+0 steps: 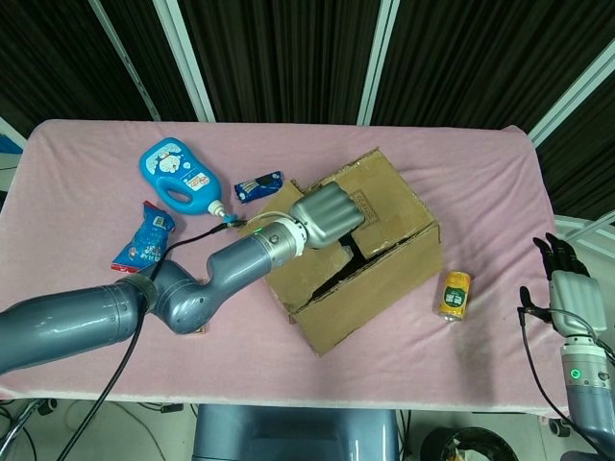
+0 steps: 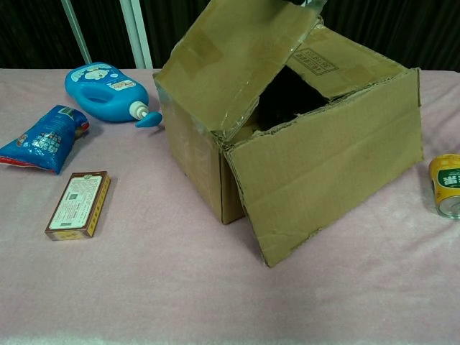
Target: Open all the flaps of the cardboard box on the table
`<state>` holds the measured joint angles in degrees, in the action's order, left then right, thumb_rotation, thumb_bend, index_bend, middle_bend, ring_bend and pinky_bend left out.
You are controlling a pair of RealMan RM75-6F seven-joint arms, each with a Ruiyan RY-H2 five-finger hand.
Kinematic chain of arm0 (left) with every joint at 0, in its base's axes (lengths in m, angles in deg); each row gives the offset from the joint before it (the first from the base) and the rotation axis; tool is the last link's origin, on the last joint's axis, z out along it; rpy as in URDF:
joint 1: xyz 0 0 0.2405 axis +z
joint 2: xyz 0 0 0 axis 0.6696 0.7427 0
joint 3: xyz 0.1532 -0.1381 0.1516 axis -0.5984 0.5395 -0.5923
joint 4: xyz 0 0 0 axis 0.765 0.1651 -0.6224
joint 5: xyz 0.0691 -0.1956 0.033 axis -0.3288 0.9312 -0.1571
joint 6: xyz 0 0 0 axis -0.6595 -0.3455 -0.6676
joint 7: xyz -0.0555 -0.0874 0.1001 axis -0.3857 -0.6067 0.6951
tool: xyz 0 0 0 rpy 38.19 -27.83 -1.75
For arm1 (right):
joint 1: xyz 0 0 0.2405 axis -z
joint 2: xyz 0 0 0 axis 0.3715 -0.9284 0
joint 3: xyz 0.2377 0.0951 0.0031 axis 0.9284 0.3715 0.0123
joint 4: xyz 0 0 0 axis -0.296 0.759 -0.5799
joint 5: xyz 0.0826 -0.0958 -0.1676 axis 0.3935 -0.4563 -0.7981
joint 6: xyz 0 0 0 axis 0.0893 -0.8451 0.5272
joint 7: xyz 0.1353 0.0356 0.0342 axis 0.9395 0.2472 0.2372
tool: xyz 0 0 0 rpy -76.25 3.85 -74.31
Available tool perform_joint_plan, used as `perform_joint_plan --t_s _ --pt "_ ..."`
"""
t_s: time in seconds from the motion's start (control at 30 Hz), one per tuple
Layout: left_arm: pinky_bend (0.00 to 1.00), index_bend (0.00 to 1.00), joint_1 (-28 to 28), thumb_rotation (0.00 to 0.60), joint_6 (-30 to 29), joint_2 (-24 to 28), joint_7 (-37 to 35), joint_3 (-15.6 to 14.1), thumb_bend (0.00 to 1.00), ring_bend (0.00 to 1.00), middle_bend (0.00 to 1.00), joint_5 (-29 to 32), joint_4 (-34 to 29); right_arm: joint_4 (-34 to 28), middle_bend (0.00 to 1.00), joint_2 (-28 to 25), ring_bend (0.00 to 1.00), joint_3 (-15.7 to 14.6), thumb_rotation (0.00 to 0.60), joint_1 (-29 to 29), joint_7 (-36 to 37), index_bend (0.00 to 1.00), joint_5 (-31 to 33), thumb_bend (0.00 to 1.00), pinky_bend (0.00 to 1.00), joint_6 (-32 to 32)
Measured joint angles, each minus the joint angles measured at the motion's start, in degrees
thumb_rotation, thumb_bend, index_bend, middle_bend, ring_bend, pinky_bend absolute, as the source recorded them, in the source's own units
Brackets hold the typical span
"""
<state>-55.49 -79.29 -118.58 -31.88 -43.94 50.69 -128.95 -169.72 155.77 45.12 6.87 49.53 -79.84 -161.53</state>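
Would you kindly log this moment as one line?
left hand: lifting top flap | cardboard box: partly open | right hand: idle off-table

looks like a robot test lab, not a home. table (image 1: 480, 163) is draped in a pink cloth (image 1: 86, 182) edge to edge, backed by black pleated curtains (image 1: 279, 58) on white frame posts (image 1: 192, 58). cables (image 1: 125, 384) are seen hanging off the near edge. assorted grocery items are laid out like test props.
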Motion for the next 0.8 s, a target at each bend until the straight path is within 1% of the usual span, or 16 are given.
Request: perform_joint_plan --t_s 0.2,0.47,0.8 --pt "0.52 0.46 -2.67 0.6 1.06 5.34 -1.8 -2.79 1.0 0.45 0.64 2.05 -4.88 -0.17 0.04 0.09 0.0 0.1 0.6 0.12 -0.07 0.1 -0.27 0.47 0.21 0.18" --pt "0.52 0.46 -4.25 0.6 1.99 12.11 -4.38 -4.93 1.0 0.45 0.64 3.36 -10.57 -0.29 0.04 0.09 0.0 0.33 0.6 0.27 0.04 0.09 -0.37 0.47 0.21 0.41" --pt "0.52 0.46 -5.03 0.6 4.27 24.3 -7.24 -7.7 1.0 0.45 0.63 2.75 -19.24 -0.58 0.04 0.21 0.0 0.29 0.6 0.45 -0.15 0.1 -0.71 0.47 0.21 0.79"
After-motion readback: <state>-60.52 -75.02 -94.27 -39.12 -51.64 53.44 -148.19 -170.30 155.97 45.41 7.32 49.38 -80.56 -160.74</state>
